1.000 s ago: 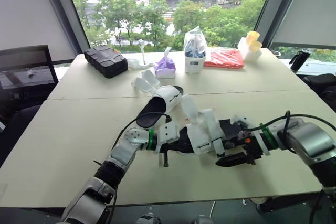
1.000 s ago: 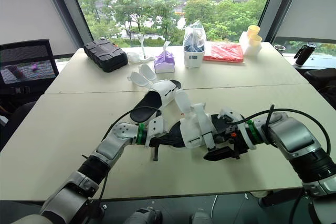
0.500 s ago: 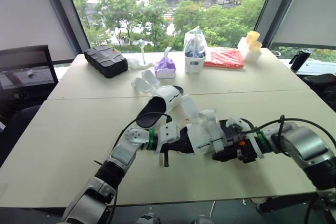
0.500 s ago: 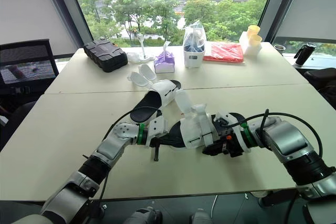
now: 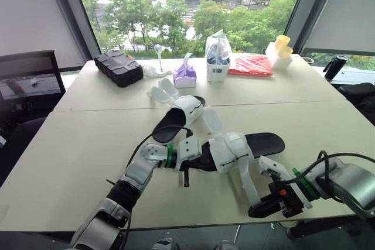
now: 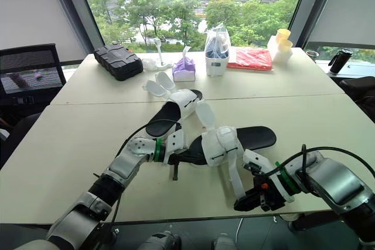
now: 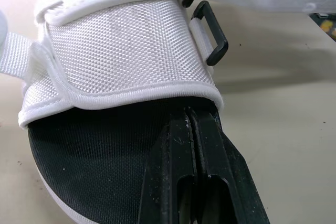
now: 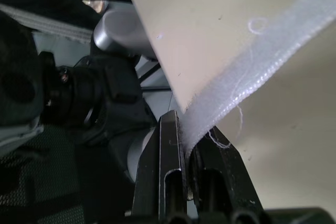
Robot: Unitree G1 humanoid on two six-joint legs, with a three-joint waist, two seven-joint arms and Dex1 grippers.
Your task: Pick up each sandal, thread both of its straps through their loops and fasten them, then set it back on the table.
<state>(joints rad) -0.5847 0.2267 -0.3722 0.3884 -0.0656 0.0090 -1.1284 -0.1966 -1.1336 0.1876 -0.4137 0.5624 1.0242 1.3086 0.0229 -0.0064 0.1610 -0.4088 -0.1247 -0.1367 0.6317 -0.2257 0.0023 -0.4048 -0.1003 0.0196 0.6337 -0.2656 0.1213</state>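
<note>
Right pincer [image 5: 258,209] clamps the sandal's [image 5: 266,143] strap [image 5: 245,180]; left pincer [image 7: 193,118] rests closed on its insole [image 7: 94,171]; second sandal [image 5: 187,109] behind.

2nd sandal [image 5: 183,113] behind near sandal [image 5: 226,151]

Open table [image 5: 70,144] left of near sandal [image 5: 228,150], second sandal [image 5: 181,114] just behind it, strap [image 5: 249,182] stretched toward the front table edge

Both head eyes overlook the same table [image 5: 76,139]; wrist cameras hug one sandal [image 7: 121,51] closely.
</note>
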